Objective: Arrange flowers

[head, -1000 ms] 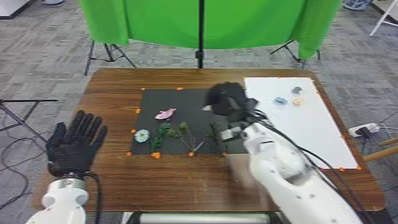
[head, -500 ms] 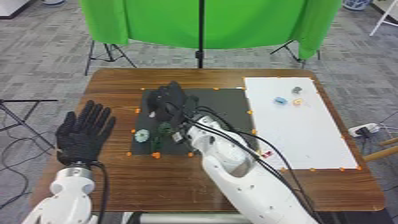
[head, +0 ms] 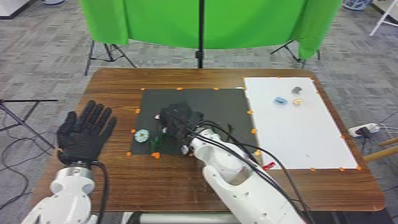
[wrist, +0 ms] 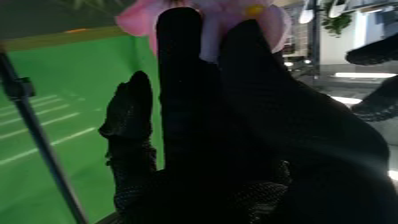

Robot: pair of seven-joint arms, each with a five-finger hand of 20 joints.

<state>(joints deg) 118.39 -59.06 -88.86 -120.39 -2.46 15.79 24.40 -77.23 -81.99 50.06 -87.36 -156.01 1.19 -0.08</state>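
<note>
Brown wood runs across the bench, a black mat on it beside a white rectangular sheet. Nearest, a small red piece sits at the sheet's lower left edge. Left of the mat is the left hand, in black fabric glove, fingers straight and spread. Green leafy stems and, just to their left, a pale mint oval piece lie on the mat's near left part. Over the mat, the right hand appears to pinch a pink-petalled flower with a yellow centre at its fingertips. Farther off on the sheet, a blue piece and a pale orange one lie side by side, a grey one beyond. Bright green cloth hangs behind.
</note>
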